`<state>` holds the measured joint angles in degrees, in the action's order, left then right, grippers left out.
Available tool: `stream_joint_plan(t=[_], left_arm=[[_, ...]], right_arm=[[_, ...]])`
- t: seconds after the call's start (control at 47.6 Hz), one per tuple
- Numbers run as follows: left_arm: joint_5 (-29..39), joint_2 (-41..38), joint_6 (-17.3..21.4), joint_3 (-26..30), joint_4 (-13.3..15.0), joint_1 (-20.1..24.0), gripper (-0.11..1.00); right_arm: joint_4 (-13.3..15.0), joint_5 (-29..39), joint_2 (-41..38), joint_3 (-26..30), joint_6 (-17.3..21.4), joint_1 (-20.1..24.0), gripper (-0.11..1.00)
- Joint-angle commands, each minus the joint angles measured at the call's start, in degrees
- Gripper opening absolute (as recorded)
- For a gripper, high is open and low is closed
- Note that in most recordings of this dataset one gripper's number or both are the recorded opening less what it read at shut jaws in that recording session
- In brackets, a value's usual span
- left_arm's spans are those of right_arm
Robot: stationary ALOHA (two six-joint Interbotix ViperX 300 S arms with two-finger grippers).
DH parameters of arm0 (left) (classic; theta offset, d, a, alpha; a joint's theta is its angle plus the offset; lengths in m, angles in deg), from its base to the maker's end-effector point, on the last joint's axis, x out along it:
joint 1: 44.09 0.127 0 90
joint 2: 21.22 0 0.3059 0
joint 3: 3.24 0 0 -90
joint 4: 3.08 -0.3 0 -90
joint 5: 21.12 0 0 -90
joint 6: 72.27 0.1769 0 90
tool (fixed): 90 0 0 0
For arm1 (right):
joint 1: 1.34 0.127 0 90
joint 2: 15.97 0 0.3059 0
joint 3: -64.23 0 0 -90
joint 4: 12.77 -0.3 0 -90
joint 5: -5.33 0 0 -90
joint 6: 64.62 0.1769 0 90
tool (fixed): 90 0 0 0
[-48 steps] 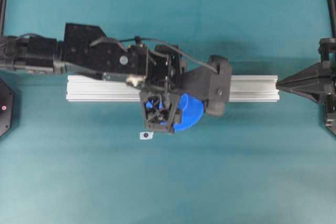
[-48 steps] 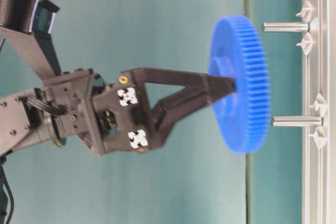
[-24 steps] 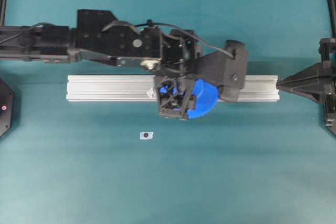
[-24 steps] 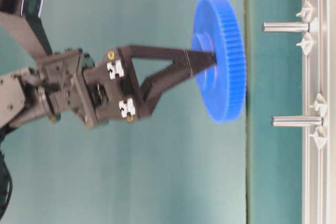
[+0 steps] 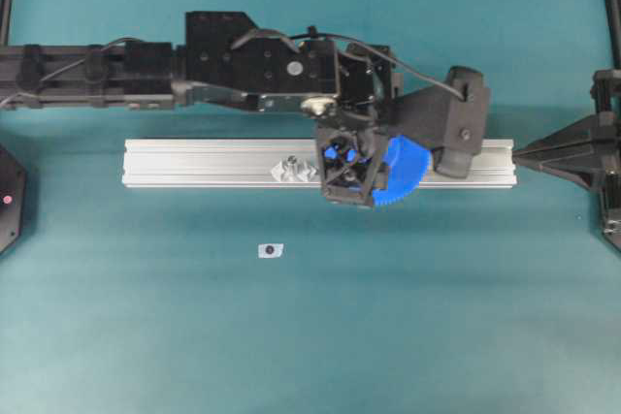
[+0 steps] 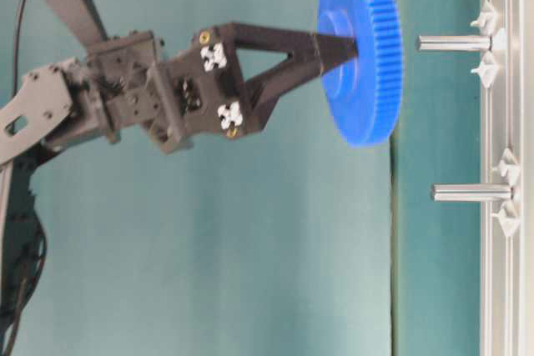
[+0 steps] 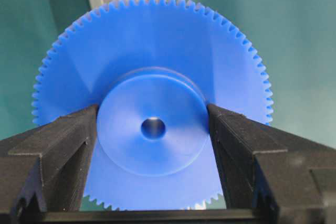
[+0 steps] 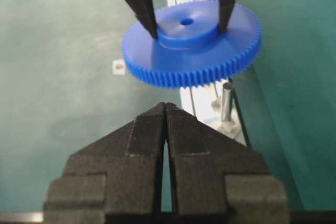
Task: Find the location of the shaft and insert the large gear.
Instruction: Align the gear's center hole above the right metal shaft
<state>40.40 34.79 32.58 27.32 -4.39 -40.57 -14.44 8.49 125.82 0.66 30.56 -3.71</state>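
Two fingers of your left gripper (image 7: pixel 152 129) clamp the large gear (image 7: pixel 152 93) by its hub, held above the silver rail (image 5: pixel 194 164). Table-level view: the shaft (image 6: pixel 455 42) sits at 3 o'clock of the gear, apart. Your right gripper (image 8: pixel 166 109) is closed, empty, w/ the gear at its 12 o'clock.

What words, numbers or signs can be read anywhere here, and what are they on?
No readable words or numbers anywhere.
White patterned squares on the left pincer: shapes, not letters.
Small white tag on the table, with a dark dot: too small to read.
Large gear, silver rail: unmarked.
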Motion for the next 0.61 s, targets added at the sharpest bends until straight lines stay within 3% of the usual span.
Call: stream_joint_plan(t=[0.0, 0.588], left_arm=[[0.0, 0.79, 0.18, 2.55, -0.26, 0.53, 0.7], [-0.79, -3.16, 0.26, 3.25, -0.26, 1.85, 0.7]], right_arm=[[0.09, -0.26, -0.26, 0.79, 0.53, -0.09, 0.0], [0.09, -0.26, -0.26, 0.53, 0.53, -0.35, 0.0]])
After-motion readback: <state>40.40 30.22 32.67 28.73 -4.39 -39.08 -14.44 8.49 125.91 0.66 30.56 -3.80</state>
